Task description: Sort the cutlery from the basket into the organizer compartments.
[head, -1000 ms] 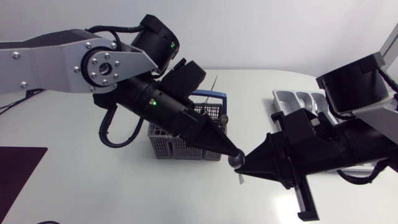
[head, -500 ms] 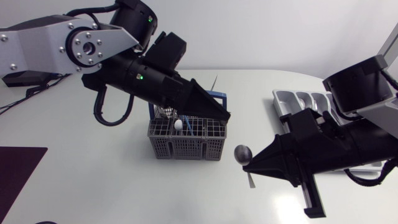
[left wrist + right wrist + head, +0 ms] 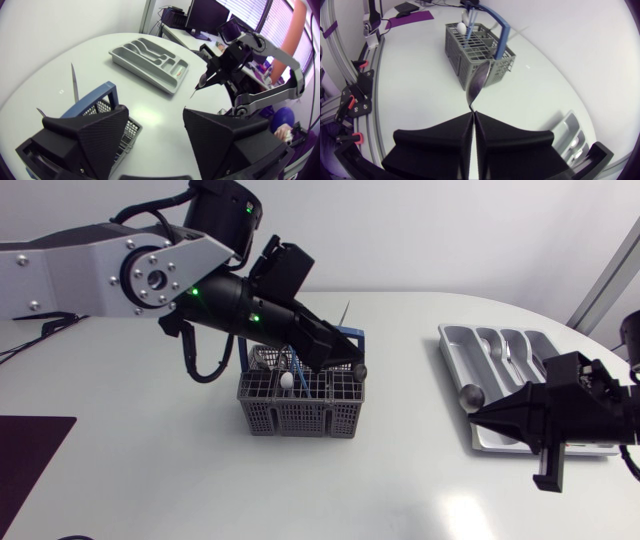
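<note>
1 overhead and 2 wrist views share the basket.

The spoon is polished, mirror-bright metal, the right tool matt black, the basket dull grey plastic lattice with a blue handle, the organizer satin silver-grey, the counter smooth white.

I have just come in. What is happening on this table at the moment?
The right gripper is shut on a spoon and holds it by the edge of the grey organizer that faces the basket, not yet in a compartment. The left gripper is open above the cutlery basket, which has pieces in it.
</note>
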Motion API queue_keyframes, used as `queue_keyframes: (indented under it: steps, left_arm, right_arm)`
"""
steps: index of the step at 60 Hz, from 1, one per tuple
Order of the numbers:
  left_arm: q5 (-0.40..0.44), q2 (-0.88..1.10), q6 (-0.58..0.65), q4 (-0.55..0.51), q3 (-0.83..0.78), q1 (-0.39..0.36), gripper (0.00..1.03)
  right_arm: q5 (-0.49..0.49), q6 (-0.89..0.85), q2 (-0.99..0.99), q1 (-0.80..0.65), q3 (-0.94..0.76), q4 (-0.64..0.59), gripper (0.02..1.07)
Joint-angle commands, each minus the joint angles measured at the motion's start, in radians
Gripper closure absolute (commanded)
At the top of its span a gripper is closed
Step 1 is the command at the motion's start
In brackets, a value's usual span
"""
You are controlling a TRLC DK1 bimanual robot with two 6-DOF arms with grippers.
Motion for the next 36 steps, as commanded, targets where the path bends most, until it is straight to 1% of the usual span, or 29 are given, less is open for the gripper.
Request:
queue_keyframes:
  steps: [1, 3, 4, 6, 8, 10, 14, 19, 21, 24, 28, 36]
  left_arm:
    - [-0.075, 0.026, 0.084, 0.021, -0.010, -0.038, 0.27]
    - [-0.121, 0.032, 0.133, 0.021, -0.007, -0.055, 0.27]
    - [-0.130, 0.033, 0.141, 0.021, -0.007, -0.061, 0.27]
    - [-0.187, 0.049, 0.208, 0.020, 0.001, -0.081, 0.27]
    - [-0.216, 0.059, 0.239, 0.012, 0.010, -0.095, 0.27]
    - [-0.232, 0.070, 0.268, 0.001, 0.020, -0.102, 0.27]
    - [-0.264, 0.092, 0.308, -0.034, 0.050, -0.116, 0.23]
    - [-0.296, 0.108, 0.368, -0.062, 0.067, -0.135, 0.22]
    - [-0.324, 0.113, 0.406, -0.065, 0.064, -0.147, 0.18]
    - [-0.331, 0.113, 0.466, -0.063, 0.055, -0.153, 0.15]
    - [-0.333, 0.115, 0.515, -0.063, 0.056, -0.155, 0.15]
    - [-0.334, 0.127, 0.572, -0.065, 0.081, -0.151, 0.15]
  right_arm:
    - [-0.011, -0.100, 0.022, -0.093, -0.026, -0.010, 1.02]
    - [-0.011, -0.133, 0.031, -0.139, -0.028, -0.010, 1.01]
    - [-0.011, -0.144, 0.034, -0.155, -0.028, -0.010, 1.01]
    - [-0.014, -0.173, 0.048, -0.198, -0.028, -0.010, 1.01]
    - [-0.016, -0.202, 0.062, -0.236, -0.028, -0.010, 1.01]
    - [-0.016, -0.233, 0.071, -0.274, -0.033, -0.007, 1.02]
    - [-0.016, -0.276, 0.086, -0.339, -0.040, 0.010, 1.02]
    - [-0.016, -0.328, 0.113, -0.420, -0.051, 0.039, 1.01]
    - [-0.016, -0.353, 0.128, -0.457, -0.054, 0.055, 1.01]
    - [-0.016, -0.379, 0.148, -0.495, -0.056, 0.070, 1.02]
    - [-0.016, -0.407, 0.175, -0.538, -0.054, 0.090, 1.01]
    - [-0.013, -0.434, 0.215, -0.599, -0.071, 0.171, 1.02]
